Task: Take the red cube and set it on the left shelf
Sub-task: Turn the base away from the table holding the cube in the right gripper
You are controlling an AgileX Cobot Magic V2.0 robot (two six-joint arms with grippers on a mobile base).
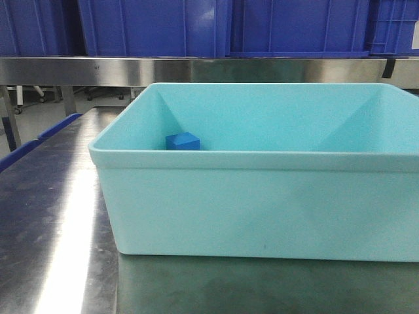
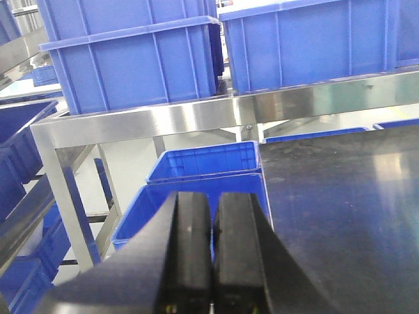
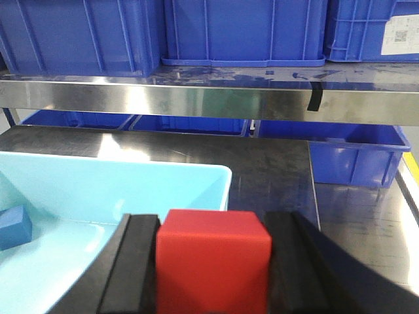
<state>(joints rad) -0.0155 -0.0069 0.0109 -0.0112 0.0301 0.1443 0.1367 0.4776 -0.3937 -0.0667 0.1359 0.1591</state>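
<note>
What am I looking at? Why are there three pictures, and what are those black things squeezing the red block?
This is a robot with two arms, and each picture comes from one of its cameras. One camera looks straight ahead. It sees a turquoise tub standing on a steel table, with a small blue cube inside. The other two cameras sit on the robot's wrists. The black things are its fingers. The right gripper pinches the red cube. The left gripper is shut and holds nothing. Behind the table, big blue crates stand on a steel rack.
</note>
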